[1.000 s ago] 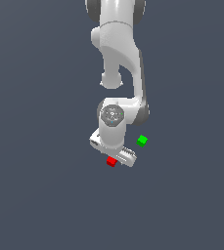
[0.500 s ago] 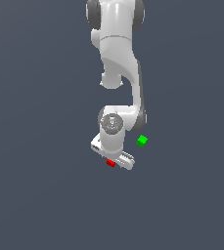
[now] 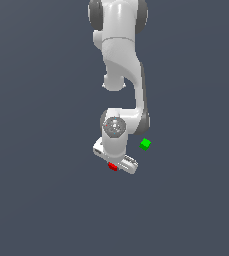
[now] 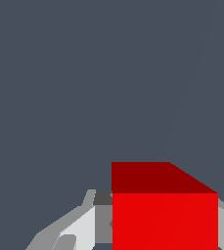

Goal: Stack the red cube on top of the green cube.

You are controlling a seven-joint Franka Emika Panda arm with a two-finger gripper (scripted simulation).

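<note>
The red cube (image 3: 112,166) lies on the dark floor, mostly hidden under my gripper (image 3: 115,163) in the exterior view. In the wrist view the red cube (image 4: 165,215) fills the gap between my two fingers, and both fingertips (image 4: 102,222) lie against its sides. The gripper stands low over the floor, shut on the cube. The green cube (image 3: 145,144) sits on the floor a short way off, toward the exterior view's right and slightly farther back, apart from the gripper. It does not show in the wrist view.
The white arm (image 3: 121,60) reaches down from the top of the exterior view. Plain dark grey floor (image 3: 46,200) lies all around; no other objects show.
The hand has come down a little over the red cube and then held still. Both cubes lie where they were.
</note>
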